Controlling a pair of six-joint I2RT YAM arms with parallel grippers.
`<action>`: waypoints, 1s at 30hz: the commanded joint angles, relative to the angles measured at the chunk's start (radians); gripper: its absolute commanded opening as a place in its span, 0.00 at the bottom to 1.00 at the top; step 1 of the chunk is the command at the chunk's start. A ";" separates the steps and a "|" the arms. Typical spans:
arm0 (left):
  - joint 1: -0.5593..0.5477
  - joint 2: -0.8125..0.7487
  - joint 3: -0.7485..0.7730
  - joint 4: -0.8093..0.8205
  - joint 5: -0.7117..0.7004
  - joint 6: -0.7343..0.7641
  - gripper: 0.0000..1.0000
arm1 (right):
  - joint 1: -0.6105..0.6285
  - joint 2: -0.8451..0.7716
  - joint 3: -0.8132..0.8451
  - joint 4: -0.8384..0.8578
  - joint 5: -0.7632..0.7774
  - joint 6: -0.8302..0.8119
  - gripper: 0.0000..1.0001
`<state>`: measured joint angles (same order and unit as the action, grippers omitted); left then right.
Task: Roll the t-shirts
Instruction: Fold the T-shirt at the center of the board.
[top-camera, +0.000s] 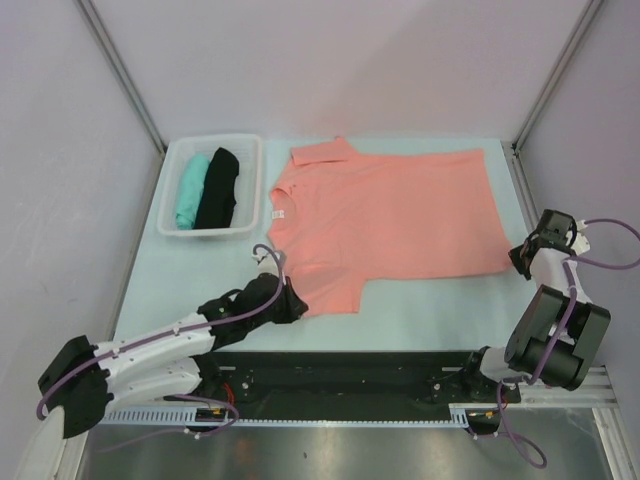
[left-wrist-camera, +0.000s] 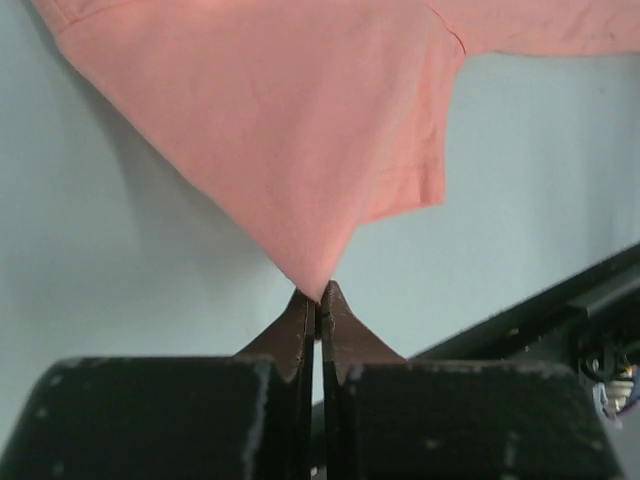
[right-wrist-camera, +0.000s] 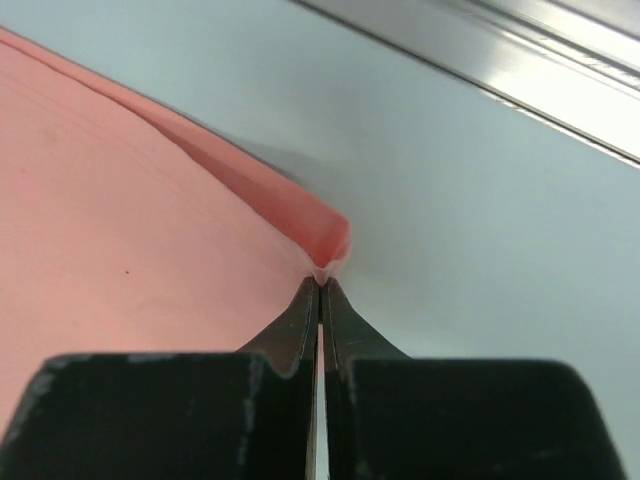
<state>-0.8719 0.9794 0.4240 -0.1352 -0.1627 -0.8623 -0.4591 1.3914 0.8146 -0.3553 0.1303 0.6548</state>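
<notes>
Now gripping salmon-pink t-shirt (top-camera: 390, 215) at two near points

Found shirt spread on pale table (top-camera: 430, 300), collar end toward left, hem toward right, small white neck label (top-camera: 279, 213) showing at the collar. Mostly flat, few wrinkles across the body.

Noted left gripper (top-camera: 290, 300) with jaws closed to a hairline, nipping a peak of cloth at the near-left edge, just beside the near sleeve. In left wrist view, cloth drawn into a sharp point at the tips and raised off the table there, soft shadow beneath.

Noted right gripper (top-camera: 520, 258) likewise closed tight, nipping the hem edge at the near-right corner. In right wrist view, a small doubled-over lip of cloth standing just above the tips, fold line running away along the shirt edge.

Logged white basket (top-camera: 170, 205) at far left of table, just beside the collar end; cannot tell whether touching it. Holding teal t-shirt (top-camera: 190, 188) and black t-shirt (top-camera: 220, 188), each in a long bundle, side by side, teal on the left.

Logged black rail (top-camera: 340, 375) along near table edge, running between the two arm bases.
</notes>
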 joint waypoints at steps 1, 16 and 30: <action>-0.085 -0.108 -0.024 -0.115 -0.040 -0.109 0.00 | -0.023 -0.100 -0.017 -0.088 0.107 -0.024 0.00; 0.108 0.387 0.572 -0.075 -0.067 0.166 0.00 | 0.131 0.081 0.185 0.059 -0.017 -0.021 0.00; 0.284 0.697 0.861 -0.104 -0.038 0.175 0.00 | 0.174 0.325 0.373 0.119 -0.035 0.011 0.00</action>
<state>-0.6109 1.6764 1.2232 -0.2466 -0.2199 -0.7124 -0.2768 1.6993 1.1324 -0.2764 0.0902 0.6502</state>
